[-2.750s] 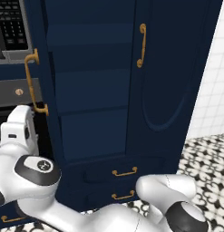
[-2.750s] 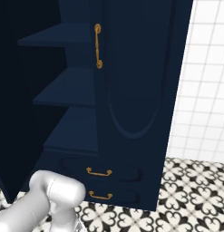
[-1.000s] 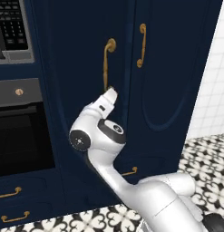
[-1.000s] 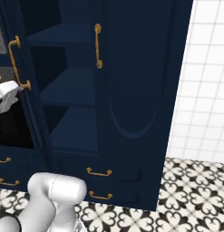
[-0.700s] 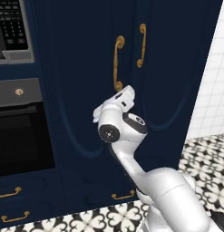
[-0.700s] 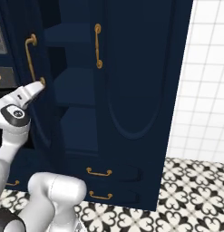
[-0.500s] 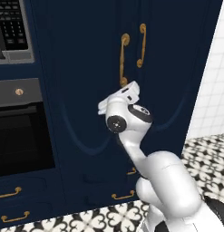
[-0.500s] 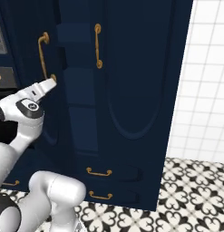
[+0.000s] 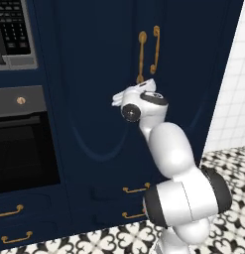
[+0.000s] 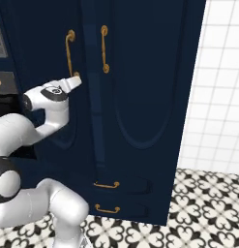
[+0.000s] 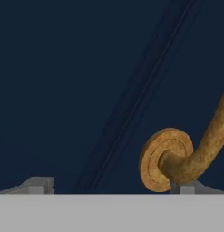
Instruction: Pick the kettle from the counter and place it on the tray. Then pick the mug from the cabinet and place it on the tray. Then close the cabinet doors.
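— Cabinet doors [image 9: 109,99]?
— Right one shut, flush with the cabinet [image 10: 140,72] front, left one still ajar, with a gap at the centre. Two long gold handles [image 10: 104,48] side by side, one each side of that gap, at the inner edges of the doors.
— Gripper [image 10: 76,80]?
— Up against the left-hand door, right at the lower foot of its gold handle. Fingers [image 11: 38,185] spread wide, nothing between them. Seen from the hand, round gold mount [image 11: 165,158] of the handle just above the right finger tip, touching or nearly so; hard to say which.
— Rest of the cabinet?
— Two small drawers [image 10: 109,196] with gold pulls along the bottom edge, below the doors.
— Around it?
— Black oven [image 9: 25,144] and microwave [image 9: 15,30] column to the left, white tiled wall [image 10: 217,97] to the right, black-and-white patterned floor [image 10: 203,213] below.
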